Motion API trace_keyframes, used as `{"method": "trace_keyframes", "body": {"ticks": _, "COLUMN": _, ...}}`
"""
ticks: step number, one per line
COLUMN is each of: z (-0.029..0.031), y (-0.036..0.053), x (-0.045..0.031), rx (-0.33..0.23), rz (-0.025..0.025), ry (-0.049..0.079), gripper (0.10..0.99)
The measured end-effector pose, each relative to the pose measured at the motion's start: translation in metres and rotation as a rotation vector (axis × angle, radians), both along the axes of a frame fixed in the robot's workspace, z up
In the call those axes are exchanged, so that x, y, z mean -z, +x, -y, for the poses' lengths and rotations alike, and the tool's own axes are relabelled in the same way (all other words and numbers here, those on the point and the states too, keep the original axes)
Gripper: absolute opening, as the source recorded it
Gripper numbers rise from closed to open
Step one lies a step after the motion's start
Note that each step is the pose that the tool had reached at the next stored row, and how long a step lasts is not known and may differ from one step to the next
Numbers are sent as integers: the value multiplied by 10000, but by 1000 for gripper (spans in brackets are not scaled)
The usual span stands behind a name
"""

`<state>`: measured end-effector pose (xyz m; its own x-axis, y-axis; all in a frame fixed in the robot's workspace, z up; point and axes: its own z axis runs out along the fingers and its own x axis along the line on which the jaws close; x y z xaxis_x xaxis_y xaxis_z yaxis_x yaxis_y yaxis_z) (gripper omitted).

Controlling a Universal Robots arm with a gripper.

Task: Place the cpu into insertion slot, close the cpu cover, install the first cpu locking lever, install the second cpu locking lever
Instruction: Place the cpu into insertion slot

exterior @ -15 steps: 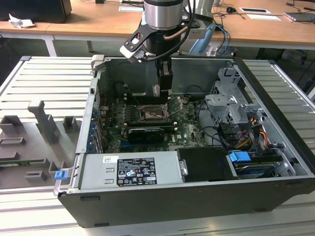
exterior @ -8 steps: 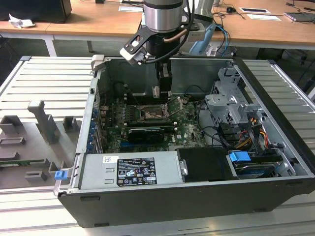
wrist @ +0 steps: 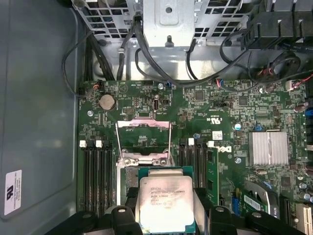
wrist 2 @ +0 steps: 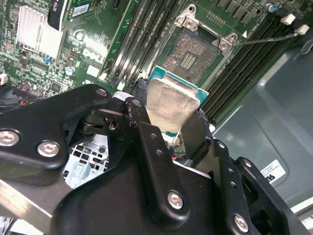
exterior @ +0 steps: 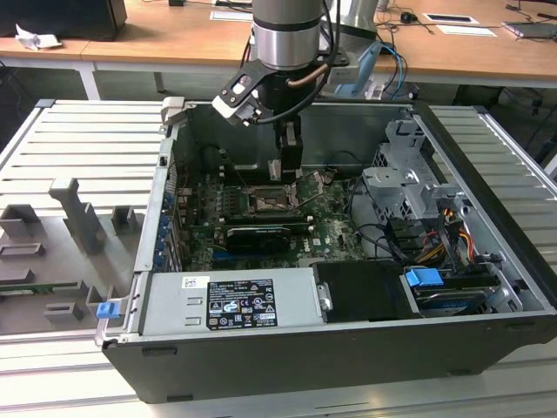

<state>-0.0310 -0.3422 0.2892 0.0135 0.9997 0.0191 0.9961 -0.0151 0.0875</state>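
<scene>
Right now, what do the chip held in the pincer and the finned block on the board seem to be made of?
The small square silvery chip in the black pincer: brushed-metal lid, dull sheen, on a green laminate-looking edge. The finned silvery block: likely bare aluminium, matte parallel ridges.

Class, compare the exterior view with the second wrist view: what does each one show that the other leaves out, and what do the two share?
Exterior view: the robot arm reaching down into the open computer case, the grey power supply at the front, and wooden desks behind.
Second wrist view: the silvery chip clamped between the black fingers, held clear of the open socket with its bare contacts.
Both: the gripper, the green board and the socket.
</scene>
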Motion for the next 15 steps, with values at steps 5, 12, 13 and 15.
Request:
{"method": "trace_keyframes", "body": {"ticks": 5, "z": 0, "y": 0, "x": 40, "rx": 0, "rz": -1, "ry": -1, "gripper": 525}}
{"method": "trace_keyframes", "body": {"ticks": 12, "z": 0, "y": -3, "x": 135, "rx": 0, "rz": -22, "ry": 4, "gripper": 525}}
{"method": "trace_keyframes", "body": {"ticks": 13, "z": -2, "y": -3, "x": 161, "rx": -1, "rz": -23, "ry": 4, "gripper": 525}}
{"method": "trace_keyframes", "body": {"ticks": 15, "z": -11, "y": -10, "x": 213, "rx": 2, "rz": -24, "ry": 5, "gripper": 525}}
